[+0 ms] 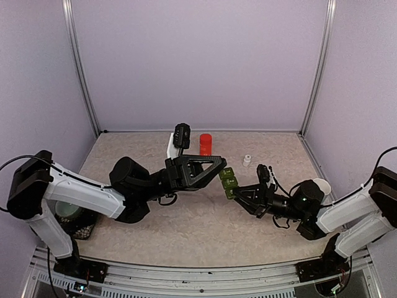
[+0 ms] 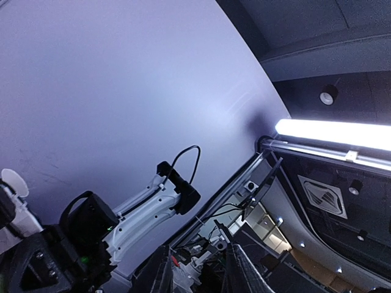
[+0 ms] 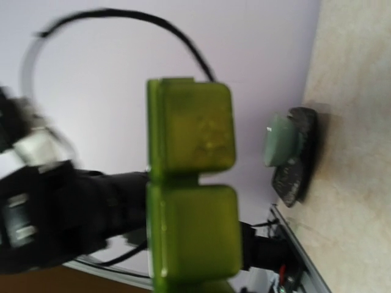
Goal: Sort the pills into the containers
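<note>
A pale marbled table (image 1: 186, 236) sits inside plain lilac walls, with metal posts in the two back corners and a rail along the near edge. Much is hidden. The left wrist view looks up at wall, ceiling light and the other arm, showing nothing of the table. The right wrist view is blurred and has in its middle the container strip (image 1: 227, 182), its lowest part cut off by the bottom edge. The lids are down. A pale bowl (image 1: 66, 209) at the left edge lies partly under the left arm, and a white round thing (image 1: 321, 184) at the right edge is half covered by the right arm. There are two arms, one strip of three green compartments in the overhead view (two show whole at the wrist), one red tub (image 1: 205, 144) and one small white bottle (image 1: 247, 160). The right gripper (image 1: 237, 194) is clamped on the near end of the strip, holding it right of the table's middle. The left gripper (image 1: 220, 163) reaches to the strip's far end; its fingers (image 2: 241, 271) stand a little apart, and whether they touch it cannot be told. The tub and bottle stand behind the strip toward the back wall, apart from it. Bare table lies between the arms and the near rail.
</note>
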`<state>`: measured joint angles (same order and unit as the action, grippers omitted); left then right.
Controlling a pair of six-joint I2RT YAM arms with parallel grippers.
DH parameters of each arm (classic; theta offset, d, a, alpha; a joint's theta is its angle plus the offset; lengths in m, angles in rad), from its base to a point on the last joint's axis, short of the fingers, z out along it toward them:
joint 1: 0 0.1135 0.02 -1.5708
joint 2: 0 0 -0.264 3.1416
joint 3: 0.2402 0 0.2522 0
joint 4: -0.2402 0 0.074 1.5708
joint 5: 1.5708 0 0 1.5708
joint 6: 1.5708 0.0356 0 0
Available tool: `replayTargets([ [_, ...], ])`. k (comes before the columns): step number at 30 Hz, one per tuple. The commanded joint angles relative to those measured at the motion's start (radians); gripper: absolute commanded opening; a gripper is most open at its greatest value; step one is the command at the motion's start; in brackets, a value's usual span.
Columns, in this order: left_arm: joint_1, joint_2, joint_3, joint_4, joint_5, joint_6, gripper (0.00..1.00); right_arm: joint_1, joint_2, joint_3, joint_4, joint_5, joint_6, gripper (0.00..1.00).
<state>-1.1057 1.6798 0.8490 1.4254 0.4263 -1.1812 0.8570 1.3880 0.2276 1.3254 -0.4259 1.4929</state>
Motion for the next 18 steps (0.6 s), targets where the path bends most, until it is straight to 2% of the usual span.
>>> replayTargets([
  [1,0.026,-0.083,-0.096,-0.152,-0.122,0.072,0.33,-0.007,-0.083,0.029,-0.039,0.002,-0.01,0.0],
  [4,0.035,-0.108,-0.132,-0.231,-0.155,0.095,0.36,-0.013,-0.131,0.044,-0.081,-0.005,-0.02,0.0],
  [9,0.037,-0.09,-0.104,-0.353,-0.166,0.119,0.38,-0.015,-0.193,0.066,-0.143,-0.01,-0.034,0.0],
  [18,0.04,-0.01,-0.036,-0.325,-0.127,0.089,0.39,-0.015,-0.209,0.07,-0.178,-0.016,-0.049,0.0],
])
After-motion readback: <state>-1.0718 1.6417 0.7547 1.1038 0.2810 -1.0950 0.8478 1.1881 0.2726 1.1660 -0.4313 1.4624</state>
